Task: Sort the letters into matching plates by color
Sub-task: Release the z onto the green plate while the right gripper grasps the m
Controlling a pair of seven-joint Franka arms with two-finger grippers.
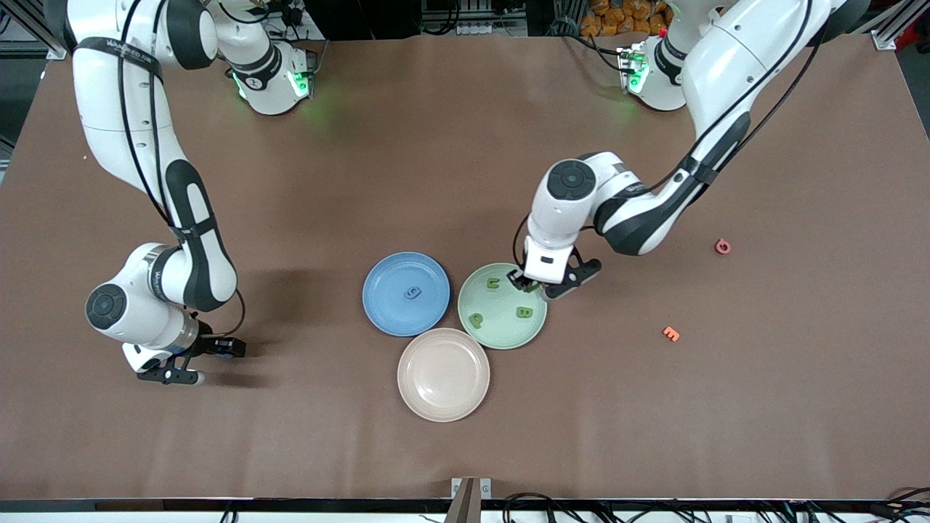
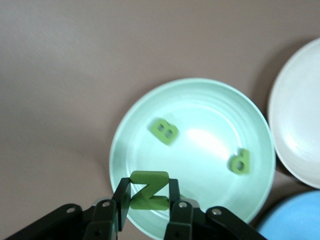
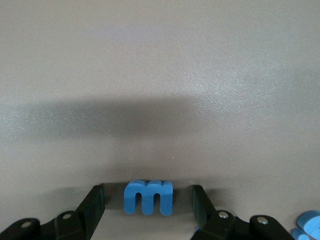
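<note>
My left gripper (image 1: 529, 283) is shut on a green letter Z (image 2: 148, 183) and hangs over the rim of the pale green plate (image 1: 501, 333). Three green letters lie in that plate: a U (image 1: 493, 282), a P (image 1: 476, 319) and a B (image 1: 523, 313). The blue plate (image 1: 385, 305) holds one blue letter (image 1: 413, 293). The pinkish-beige plate (image 1: 443, 374) holds nothing. Low at the table toward the right arm's end, my right gripper (image 1: 197, 362) stands open around a blue letter m (image 3: 148, 197), its fingers apart from the letter on both sides.
A red letter (image 1: 722, 247) and an orange letter (image 1: 670, 333) lie on the brown table toward the left arm's end. Another blue letter (image 3: 309, 225) shows at the edge of the right wrist view. The three plates sit close together mid-table.
</note>
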